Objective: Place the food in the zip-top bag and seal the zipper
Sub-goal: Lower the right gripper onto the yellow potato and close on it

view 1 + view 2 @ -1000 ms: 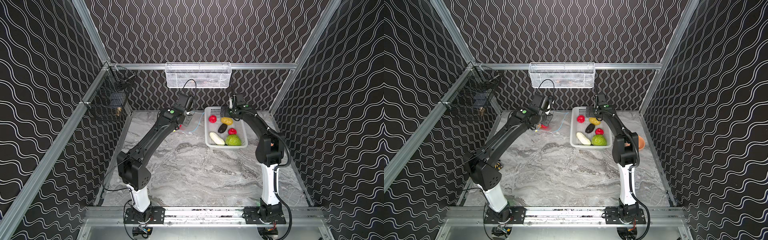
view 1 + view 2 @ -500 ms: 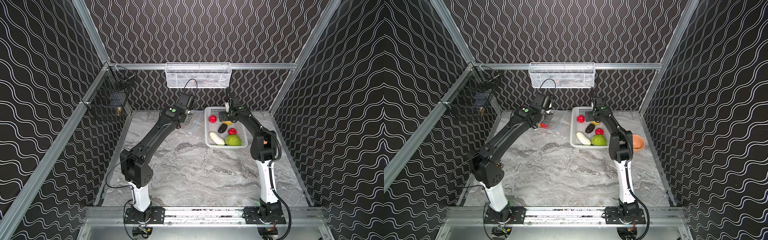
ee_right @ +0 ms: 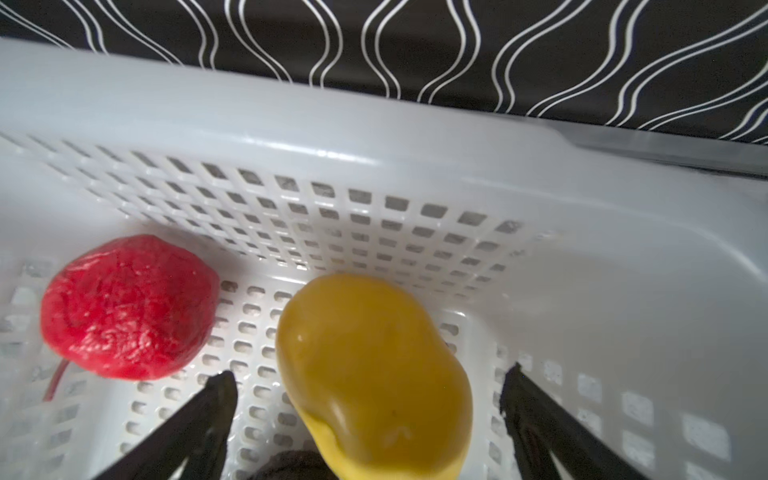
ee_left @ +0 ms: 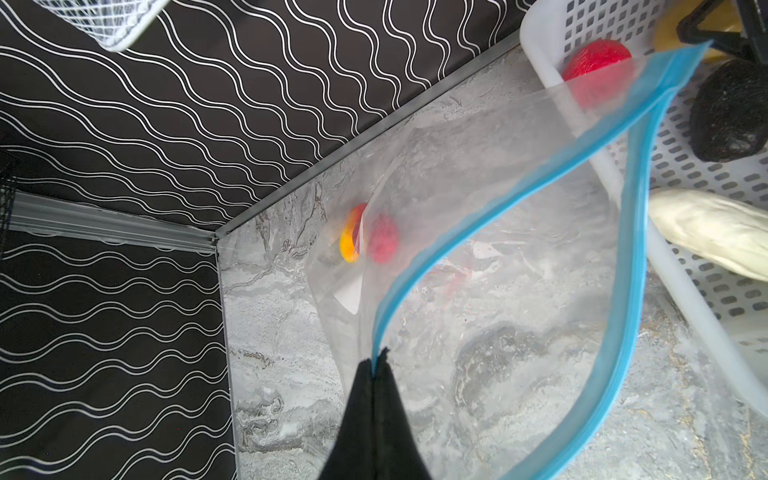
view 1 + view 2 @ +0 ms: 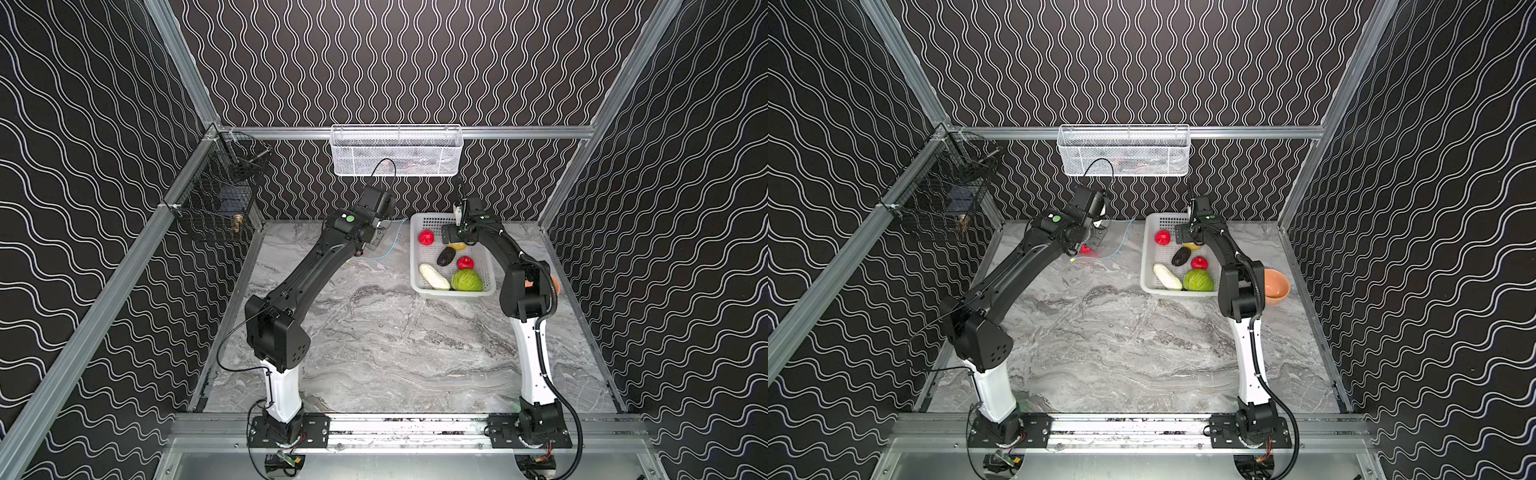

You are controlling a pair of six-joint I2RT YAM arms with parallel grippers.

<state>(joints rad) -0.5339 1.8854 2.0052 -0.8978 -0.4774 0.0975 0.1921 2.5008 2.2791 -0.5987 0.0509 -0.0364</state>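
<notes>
Enclosing grey marble tabletop (image 5: 374, 340): black wavy-line walls (image 5: 395, 62); left tool (image 4: 376, 365) pinching zipper (image 4: 633, 216); right tool (image 3: 370, 374) apart, astride yellow potato (image 3: 361, 332).

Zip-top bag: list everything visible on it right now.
The zip-top bag is clear, glossy plastic with a white label and a light-blue zipper gaping in a wide loop, so it is unsealed. The left gripper, shut, pinches one zipper lip and holds the mouth up; the body sags onto the marble table beside the white basket. Inside lie a red piece and a yellow-orange fruit.
</notes>
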